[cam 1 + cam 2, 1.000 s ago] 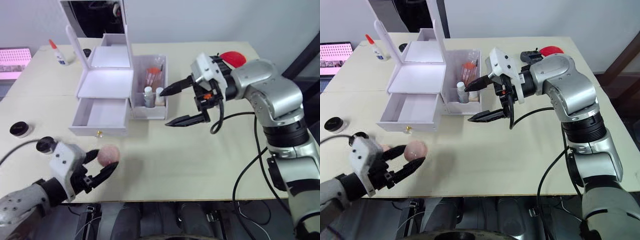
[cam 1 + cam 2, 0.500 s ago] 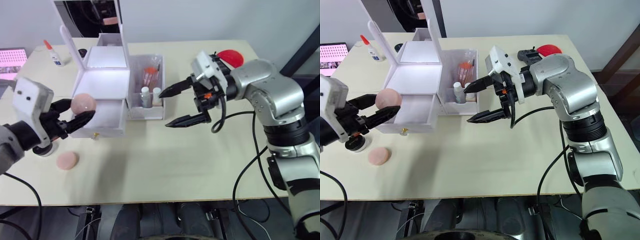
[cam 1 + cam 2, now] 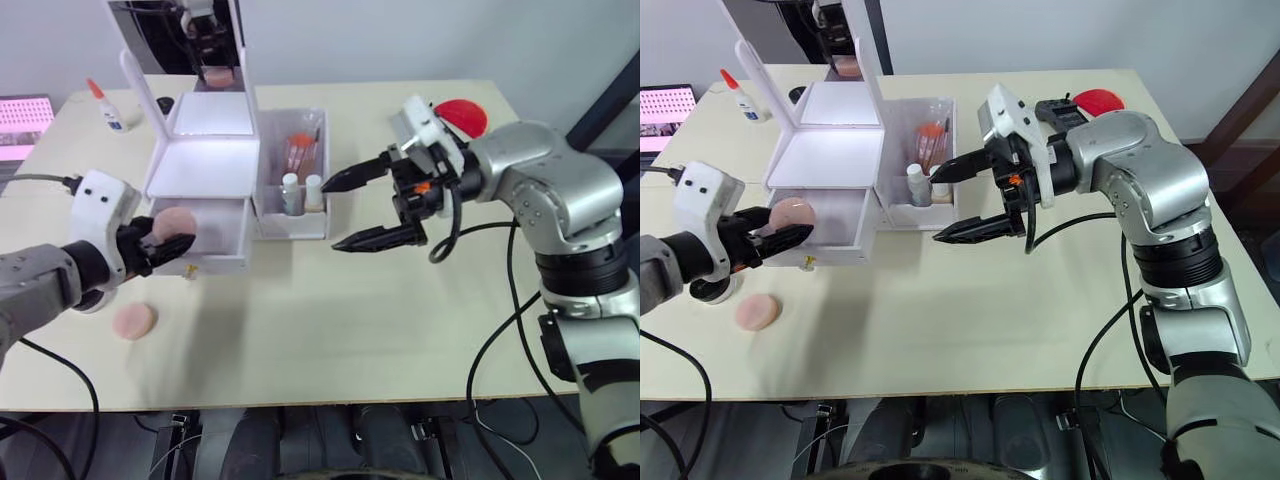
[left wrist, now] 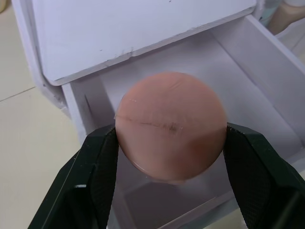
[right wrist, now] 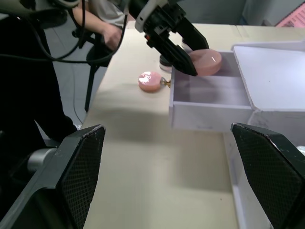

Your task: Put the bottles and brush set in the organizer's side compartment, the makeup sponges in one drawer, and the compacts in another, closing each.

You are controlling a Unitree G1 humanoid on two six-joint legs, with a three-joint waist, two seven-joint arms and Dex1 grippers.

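A second pink makeup sponge [image 3: 133,321] lay on the bench [image 3: 330,330] near the front left, just beside a compact largely hidden behind the left arm. The left pincer [image 3: 165,240] pinched a round pink makeup sponge [image 4: 170,126] over the open drawer [image 3: 215,232] of the white organizer [image 3: 205,165]. Farther right, the right pincer [image 3: 365,210] hung spread wide, nothing in it, just beside the clear side compartment [image 3: 318,225], which held bottles [image 3: 302,192] and an orange-capped item hard to make out.
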